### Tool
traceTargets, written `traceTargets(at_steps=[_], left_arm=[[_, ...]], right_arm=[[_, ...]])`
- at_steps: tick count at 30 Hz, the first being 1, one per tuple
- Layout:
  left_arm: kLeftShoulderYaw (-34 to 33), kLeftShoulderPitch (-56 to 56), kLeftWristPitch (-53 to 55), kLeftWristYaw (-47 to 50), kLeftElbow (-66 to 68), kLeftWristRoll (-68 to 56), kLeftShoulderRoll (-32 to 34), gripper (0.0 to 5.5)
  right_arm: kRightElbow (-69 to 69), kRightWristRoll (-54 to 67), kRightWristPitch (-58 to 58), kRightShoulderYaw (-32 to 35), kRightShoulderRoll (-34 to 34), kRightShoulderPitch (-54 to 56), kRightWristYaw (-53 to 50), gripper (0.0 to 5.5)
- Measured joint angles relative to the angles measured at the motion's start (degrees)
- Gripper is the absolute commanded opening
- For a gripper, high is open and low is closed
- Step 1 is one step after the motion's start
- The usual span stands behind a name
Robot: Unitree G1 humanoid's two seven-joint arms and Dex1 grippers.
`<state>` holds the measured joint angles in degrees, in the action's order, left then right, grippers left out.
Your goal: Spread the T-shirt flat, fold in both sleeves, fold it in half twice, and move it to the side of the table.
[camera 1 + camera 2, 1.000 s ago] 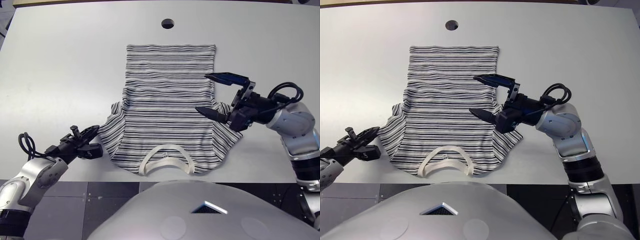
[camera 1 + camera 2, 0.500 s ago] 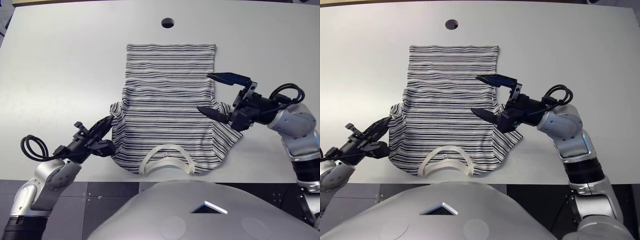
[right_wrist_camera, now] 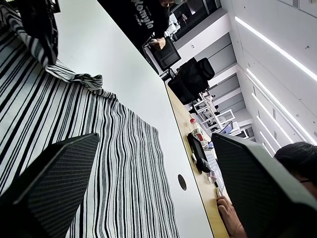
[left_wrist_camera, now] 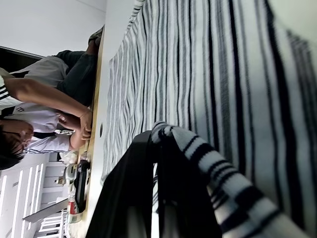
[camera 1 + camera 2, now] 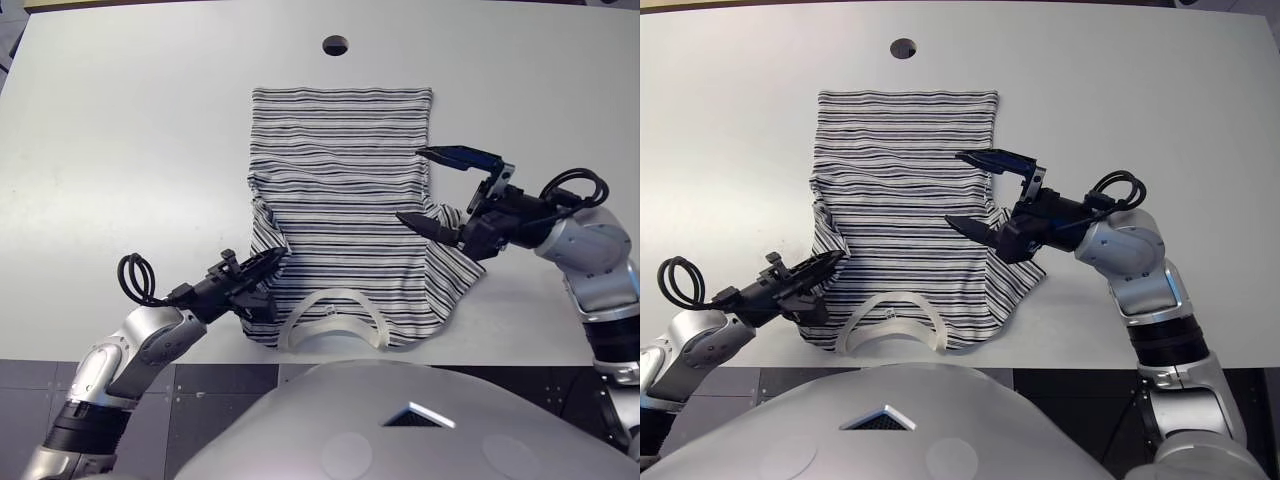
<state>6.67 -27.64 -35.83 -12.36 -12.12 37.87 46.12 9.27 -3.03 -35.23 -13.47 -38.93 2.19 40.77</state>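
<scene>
Left gripper (image 5: 265,280), clamped on the left sleeve (image 5: 268,232), drags it inward over the T-shirt (image 5: 340,190) while the right gripper (image 5: 410,184) hovers, fingers apart.

White desk (image 5: 120,150) right across the scene, plain and matte, with a round black cable hole (image 5: 335,46) near its far edge. Beyond that far edge runs a wooden strip (image 5: 100,4), and a bottle (image 3: 197,131) stands on it. Below the near edge, dark grey floor (image 5: 200,385) tiles with thin seams. Further back in the room, a black office chair (image 3: 192,79) sits against pale walls (image 3: 237,29), and long light strips (image 3: 277,47) glow bright overhead.
</scene>
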Motion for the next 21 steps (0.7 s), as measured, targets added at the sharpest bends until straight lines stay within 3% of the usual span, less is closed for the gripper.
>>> traceTargets(at_steps=[11,13,17,21], left_arm=[[-0.8,0.8,0.5,-0.8,0.5,-1.9,-0.4,1.9],[-1.7,0.3,0.5,-0.8,0.3,-2.4,-0.4,2.25],[-5.1,-1.4,0.4,-0.1,-3.1,-6.5,-1.2,2.25],[-7.5,3.5,0.6,0.3,-8.0,-15.4,-4.5,2.25]], right_arm=[[-0.6,0.0,-0.2,3.8,-2.6,-1.9,0.3,4.2],[-0.2,0.0,-0.1,7.2,-6.0,-4.2,0.6,4.2],[-0.9,-6.0,-0.6,16.8,-14.3,-11.2,0.7,4.2],[1.5,-11.6,-2.4,29.5,-19.3,-31.4,4.1,4.2]])
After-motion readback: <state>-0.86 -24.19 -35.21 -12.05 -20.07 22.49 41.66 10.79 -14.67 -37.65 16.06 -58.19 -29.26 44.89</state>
